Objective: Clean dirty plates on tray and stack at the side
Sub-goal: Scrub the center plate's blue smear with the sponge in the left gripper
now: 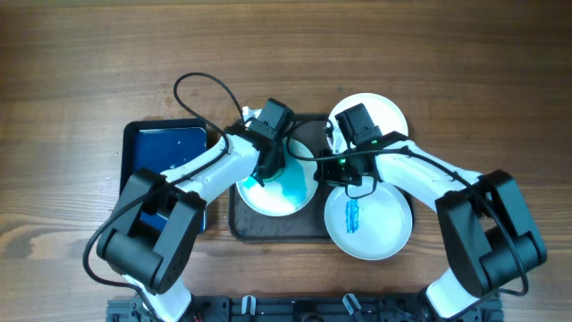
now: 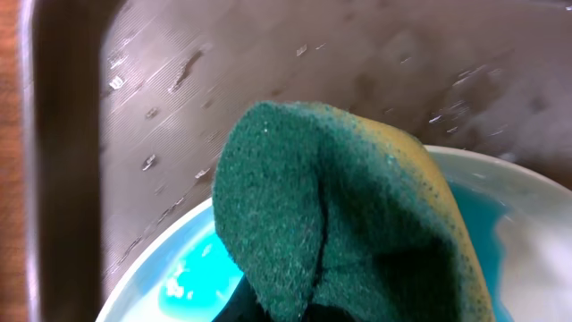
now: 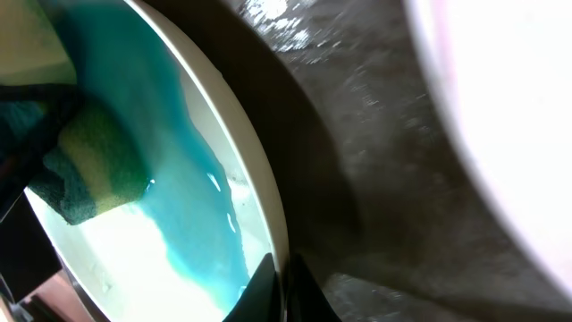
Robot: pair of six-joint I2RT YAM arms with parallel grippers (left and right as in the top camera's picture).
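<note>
Our left gripper (image 1: 266,170) has its fingers clamped on a folded green-and-yellow sponge (image 2: 340,215), which presses onto the smeared plate (image 1: 290,192). This plate lies in the left half of the dark tray (image 1: 268,228), with wet blue film spread over much of it. Our right gripper (image 3: 284,291) pinches that plate's right rim between nearly closed fingers. The scribbled plate (image 1: 380,224) sits at the tray's right edge, nearer us, and the third plate (image 1: 389,112) lies beyond it, white where it shows. A glossy blue tray (image 1: 161,148) rests on the wooden table (image 1: 89,72) to the left.
</note>
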